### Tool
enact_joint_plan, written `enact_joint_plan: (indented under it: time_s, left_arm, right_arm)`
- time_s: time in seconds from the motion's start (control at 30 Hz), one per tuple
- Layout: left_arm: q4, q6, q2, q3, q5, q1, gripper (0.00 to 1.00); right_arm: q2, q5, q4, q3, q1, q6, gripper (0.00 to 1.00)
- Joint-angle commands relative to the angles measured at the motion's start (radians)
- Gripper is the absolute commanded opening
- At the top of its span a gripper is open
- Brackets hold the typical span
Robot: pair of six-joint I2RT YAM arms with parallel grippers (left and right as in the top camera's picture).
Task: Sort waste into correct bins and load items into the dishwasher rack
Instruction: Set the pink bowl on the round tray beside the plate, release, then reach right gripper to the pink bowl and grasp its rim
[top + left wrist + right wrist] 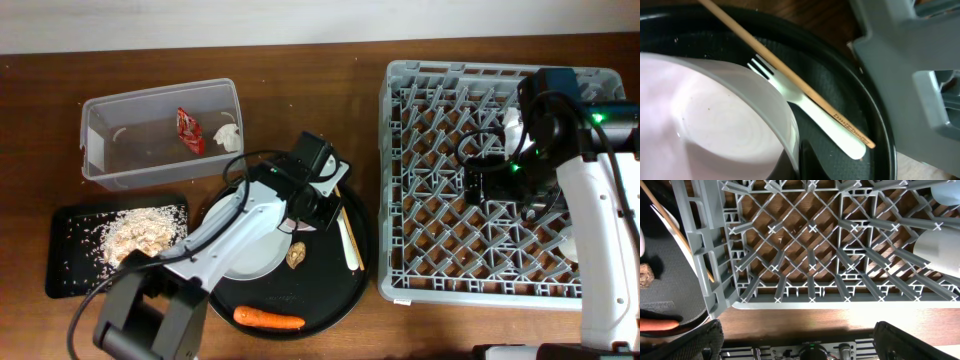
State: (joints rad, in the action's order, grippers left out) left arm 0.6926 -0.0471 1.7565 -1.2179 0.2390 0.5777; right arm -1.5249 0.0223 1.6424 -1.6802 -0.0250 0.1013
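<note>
Left gripper (312, 197) pinching bowl (715, 125) rim; lift may drag fork (810, 115), chopstick (790, 80). Right gripper (487, 185) spread wide over rack (400, 200).

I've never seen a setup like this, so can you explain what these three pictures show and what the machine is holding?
These are two robot arms at a wooden table, each ending in a two-finger gripper. One picture looks down from above; the other two come from small cameras on the wrists.

On the table: a big grey dish rack, a clear tub with a red wrapper and a tissue inside, a small black tray of crumbs, and a round black tray with a carrot, a brown lump, a fork and a chopstick.

The left gripper is closed on the rim of a white-pink bowl. The right gripper hangs open over the rack, holding nothing.
</note>
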Motion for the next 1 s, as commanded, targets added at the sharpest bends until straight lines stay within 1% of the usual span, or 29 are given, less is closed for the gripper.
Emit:
enact_joint_plan:
  time_s: [0.0,0.03,0.07,0.1,0.13,0.17,0.2,0.33,0.37,0.43,0.47,0.53,0.63,0.67,0.7,0.77,0.87,0.97]
  left_arm:
    - [-0.005,-0.009,0.006,-0.011,-0.011,0.004,0.11]
    - [-0.004,-0.009,0.006,-0.011,-0.011,0.004,0.15]
    - [-0.003,-0.009,0.006,-0.011,-0.011,0.004,0.24]
    - [0.0,-0.009,0.006,-0.011,-0.011,0.004,0.35]
    - [0.005,-0.009,0.006,-0.011,-0.011,0.004,0.43]
    - [0.012,-0.009,0.004,-0.011,-0.01,0.002,0.53]
    - [0.024,-0.01,0.002,-0.014,-0.01,0.001,0.59]
    - [0.158,-0.01,-0.041,-0.067,-0.008,-0.017,0.59]
    - [0.214,-0.01,-0.082,-0.084,-0.013,-0.039,0.58]
    - [0.261,-0.017,-0.141,-0.087,-0.025,-0.08,0.58]
    - [0.282,-0.017,-0.171,-0.087,-0.027,-0.105,0.58]
    - [0.336,-0.017,-0.249,-0.087,-0.027,-0.187,0.59]
    - [0.407,-0.017,-0.329,-0.087,-0.027,-0.316,0.61]
    - [0.44,-0.017,-0.357,-0.087,-0.027,-0.384,0.65]
    - [0.466,-0.017,-0.373,-0.087,-0.027,-0.439,0.73]
    - [0.509,-0.017,-0.384,-0.087,-0.027,-0.528,0.74]
    - [0.548,-0.016,-0.381,-0.084,-0.027,-0.618,0.77]
    - [0.551,-0.016,-0.381,-0.075,-0.027,-0.659,0.79]
  right_arm:
    - [0.007,-0.004,0.004,-0.006,0.003,0.005,0.98]
    - [0.007,-0.004,0.004,-0.006,0.003,0.005,0.98]
    - [0.007,-0.004,0.004,-0.006,0.004,0.005,0.98]
    - [0.007,-0.004,0.004,-0.006,0.005,0.005,0.98]
    - [0.007,-0.004,0.004,-0.006,0.005,0.005,0.98]
    - [0.007,-0.004,0.004,-0.006,0.005,0.005,0.98]
    - [0.007,-0.004,0.004,-0.006,0.005,0.005,0.98]
    - [0.006,-0.001,0.003,-0.006,0.005,0.005,0.98]
    - [0.005,0.021,0.002,-0.006,0.005,0.004,0.98]
    - [0.002,0.064,0.0,-0.006,0.005,0.003,0.98]
    - [-0.002,0.091,0.0,-0.006,0.005,-0.004,0.98]
    - [-0.008,0.188,0.0,-0.007,0.008,-0.066,0.99]
    - [-0.011,0.269,-0.018,-0.006,0.04,-0.079,0.99]
    - [-0.011,0.28,-0.032,-0.006,0.065,-0.079,0.98]
    - [-0.011,0.289,-0.051,-0.006,0.098,-0.077,0.98]
    - [-0.015,0.289,-0.089,-0.006,0.166,-0.053,0.98]
    - [-0.038,0.284,-0.156,-0.006,0.286,-0.006,0.98]
    - [-0.096,0.279,-0.229,-0.006,0.411,0.04,0.98]
